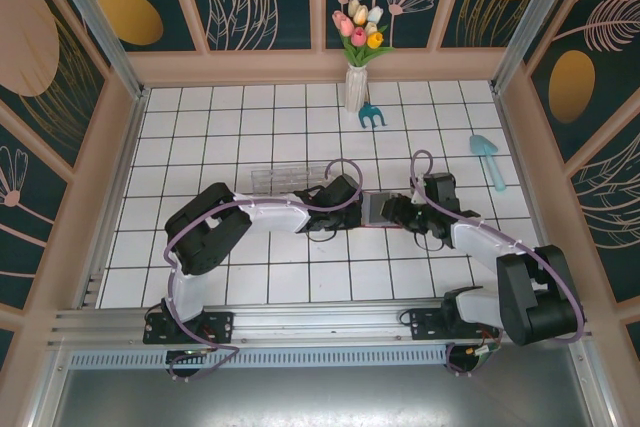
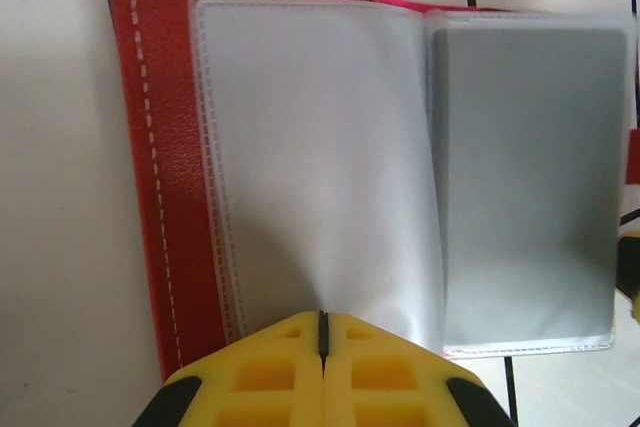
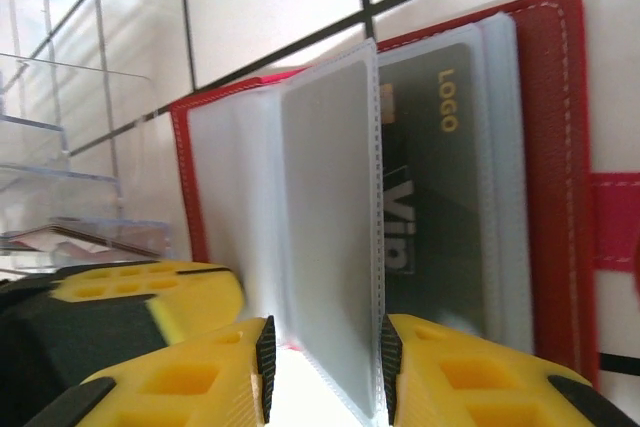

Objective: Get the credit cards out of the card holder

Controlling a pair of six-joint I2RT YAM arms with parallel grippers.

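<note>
Fingers of the right gripper (image 3: 325, 352) stand partly open, astride one upright clear sleeve (image 3: 330, 227) of the card holder (image 3: 552, 147). The holder lies open mid-table (image 1: 200, 127), right of the clear box (image 1: 285, 179). A dark grey card (image 3: 430, 207) sits pocketed on its right half. At the holder's left edge, the left gripper (image 2: 322, 332) is closed, fingers pressed together.

Upright sleeve (image 3: 330, 237) hides part of grey card (image 3: 440, 207); print blurred

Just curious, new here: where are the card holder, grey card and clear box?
card holder (image 2: 150, 147): left wrist view, red cover.
grey card (image 3: 432, 182): right wrist view, its printed face.
clear box (image 1: 280, 179): top external view, its wall.
</note>
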